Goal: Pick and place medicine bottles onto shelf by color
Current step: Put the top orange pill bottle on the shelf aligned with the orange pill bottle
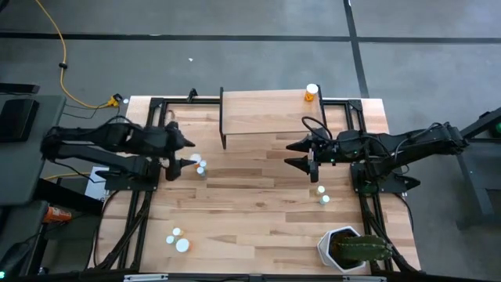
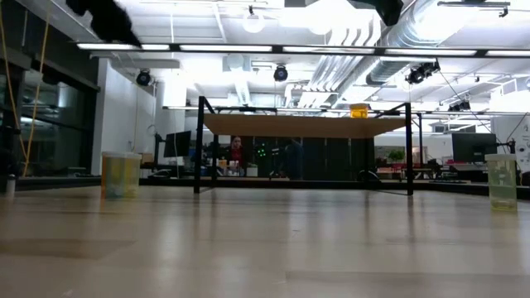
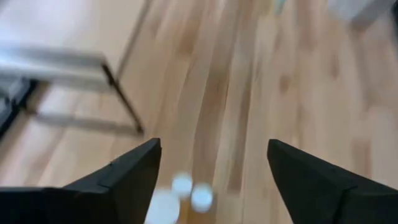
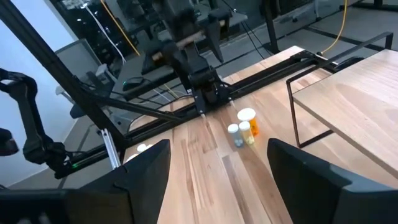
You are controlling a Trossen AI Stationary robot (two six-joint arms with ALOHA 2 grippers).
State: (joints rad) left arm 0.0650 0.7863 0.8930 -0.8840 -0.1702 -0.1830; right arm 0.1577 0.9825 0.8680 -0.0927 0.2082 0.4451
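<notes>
Nearest the left wrist camera, the left gripper (image 3: 213, 163) has its jaws spread wide with nothing between them, and a small cluster of white-capped bottles (image 3: 183, 194) sits on the desk (image 3: 298, 93) just below and between the jaw tips. From above, that same cluster (image 1: 199, 165) lies just ahead of the left gripper (image 1: 177, 160), and in the right wrist view it shows as an orange bottle (image 4: 247, 124) with paler ones touching or nearly touching it. The right gripper (image 1: 301, 153) hangs with jaws released and empty beside the shelf (image 1: 262, 113), whose near edge lies just beyond its tips. Only one orange bottle (image 1: 311, 92) stands on the shelf, at the far corner beyond the right jaws. Two more bottles (image 1: 322, 195) wait on the desk a little nearer its front edge than the right jaws, and another three sit well in front of the left jaws near the desk's front edge; a potted plant (image 1: 354, 249) stands in the front corner on the right arm's side. By my judgement the task is barely begun: one bottle placed, about eight remaining, with the left cluster the likeliest next pick.
</notes>
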